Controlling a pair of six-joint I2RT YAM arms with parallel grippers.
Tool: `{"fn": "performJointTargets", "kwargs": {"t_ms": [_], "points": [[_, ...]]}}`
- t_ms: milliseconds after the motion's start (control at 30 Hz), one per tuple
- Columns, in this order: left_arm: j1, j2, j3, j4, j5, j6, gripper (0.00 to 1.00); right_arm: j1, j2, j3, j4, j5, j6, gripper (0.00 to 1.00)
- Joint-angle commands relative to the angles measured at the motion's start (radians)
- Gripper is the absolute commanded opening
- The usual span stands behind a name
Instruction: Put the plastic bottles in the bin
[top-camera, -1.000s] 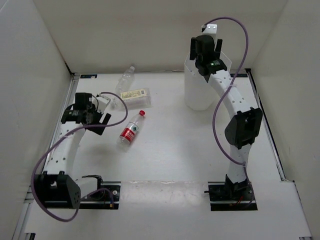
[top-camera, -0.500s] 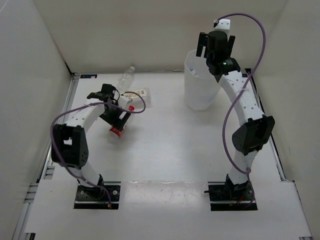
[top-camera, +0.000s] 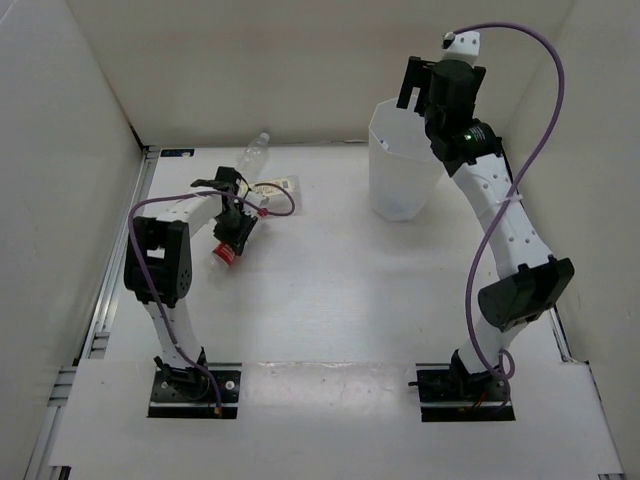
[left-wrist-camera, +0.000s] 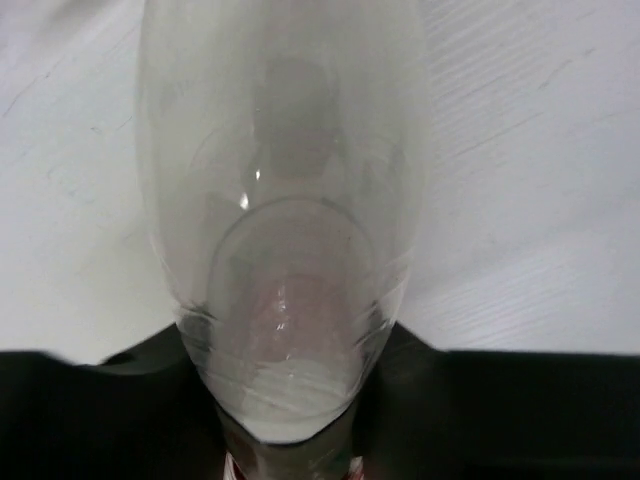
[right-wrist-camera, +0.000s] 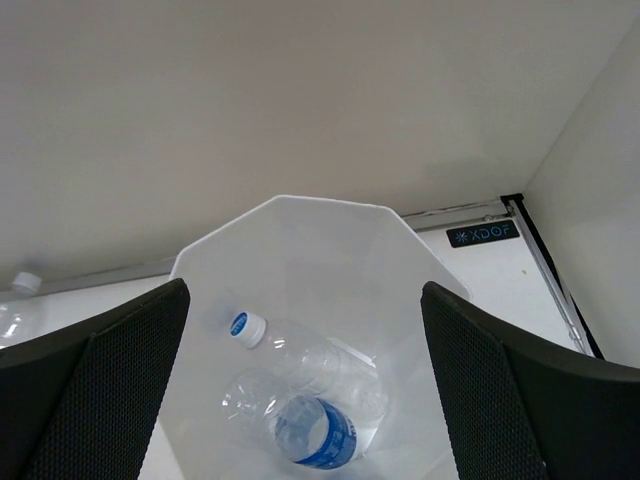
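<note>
My left gripper (top-camera: 236, 226) is shut on the red-labelled bottle (top-camera: 223, 254) at the table's left. In the left wrist view that clear bottle (left-wrist-camera: 280, 200) fills the frame, its body running away from my dark fingers (left-wrist-camera: 480, 410). My right gripper (top-camera: 440, 82) hangs open above the bin (top-camera: 398, 165) at the back right. Looking down between its wide-apart fingers (right-wrist-camera: 100, 390), I see a blue-labelled bottle (right-wrist-camera: 312, 432) and an unlabelled bottle (right-wrist-camera: 300, 352) lying inside the bin (right-wrist-camera: 300, 235). Another unlabelled bottle (top-camera: 252, 155) and the yellowish-labelled bottle (top-camera: 276, 187) lie behind my left gripper.
White walls close in the table on the left, back and right. The left arm's purple cable (top-camera: 150, 215) loops beside the gripper. Dark rails (top-camera: 520, 200) run along the table's side edges.
My left arm swung in over the red-labelled bottle and its jaws closed on it. My right gripper opened fully and rose higher above the bin.
</note>
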Motion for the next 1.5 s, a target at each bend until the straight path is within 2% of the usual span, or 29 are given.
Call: {"fn": "performJointTargets", "kwargs": {"t_ms": [0, 167, 300, 333, 400, 433, 533, 733, 767, 867, 967, 1033, 1100, 1133, 1167, 1267, 1367, 1433, 1467], "points": [[-0.008, -0.116, 0.018, 0.002, 0.040, -0.002, 0.10, 0.011, -0.096, -0.017, 0.025, -0.008, 0.032, 1.00], [-0.040, -0.170, 0.129, -0.121, 0.088, -0.002, 0.10, 0.031, -0.203, -0.124, 0.025, -0.017, 0.042, 1.00], [-0.104, -0.201, 0.326, -0.121, 0.069, -0.034, 0.10, -0.010, -0.309, -0.239, 0.025, -0.017, 0.063, 1.00], [-0.117, -0.201, 0.438, -0.106, 0.059, -0.044, 0.10, -0.023, -0.320, -0.256, 0.016, -0.017, 0.075, 1.00], [-0.144, -0.162, 0.568, -0.086, 0.034, -0.057, 0.10, -0.065, -0.329, -0.265, -0.045, -0.017, 0.094, 1.00], [-0.179, -0.139, 0.710, -0.072, 0.034, -0.067, 0.10, -0.078, -0.329, -0.265, -0.073, -0.017, 0.115, 1.00], [-0.262, -0.040, 0.957, -0.033, 0.005, -0.067, 0.10, -0.122, -0.329, -0.288, -0.124, -0.017, 0.131, 1.00], [-0.408, 0.025, 1.070, 0.369, -0.059, -0.090, 0.10, -0.187, -0.320, -0.302, -0.229, 0.047, 0.176, 1.00], [-0.449, 0.046, 1.138, 0.411, -0.079, -0.071, 0.10, -0.187, -0.320, -0.302, -0.248, 0.058, 0.186, 1.00], [-0.477, 0.157, 1.237, 0.590, -0.136, -0.062, 0.10, -0.210, -0.335, -0.336, -0.289, 0.058, 0.195, 1.00], [-0.490, 0.189, 1.201, 0.873, -0.162, -0.117, 0.10, -0.210, -0.413, -0.439, -0.299, 0.058, 0.209, 1.00], [-0.500, 0.189, 1.069, 1.038, -0.162, -0.145, 0.10, -0.210, -0.444, -0.489, -0.288, 0.043, 0.218, 1.00], [-0.525, 0.236, 1.087, 1.130, -0.162, -0.156, 0.10, -0.210, -0.484, -0.552, -0.288, 0.033, 0.227, 1.00], [-0.525, 0.299, 1.152, 1.130, -0.162, -0.156, 0.10, -0.210, -0.496, -0.571, -0.288, 0.033, 0.227, 1.00], [-0.539, 0.316, 1.153, 1.150, -0.132, -0.169, 0.10, -0.210, -0.516, -0.604, -0.279, 0.033, 0.227, 1.00], [-0.550, 0.335, 1.087, 1.232, -0.092, -0.209, 0.10, -0.210, -0.550, -0.647, -0.279, 0.044, 0.227, 1.00], [-0.573, 0.367, 1.096, 1.180, -0.066, -0.235, 0.10, -0.210, -0.580, -0.672, -0.279, 0.053, 0.236, 1.00], [-0.582, 0.367, 1.073, 1.158, -0.046, -0.245, 0.14, -0.210, -0.590, -0.672, -0.279, 0.053, 0.236, 1.00], [-0.582, 0.367, 1.064, 1.158, -0.031, -0.254, 0.20, -0.210, -0.590, -0.681, -0.279, 0.053, 0.227, 1.00]]}}
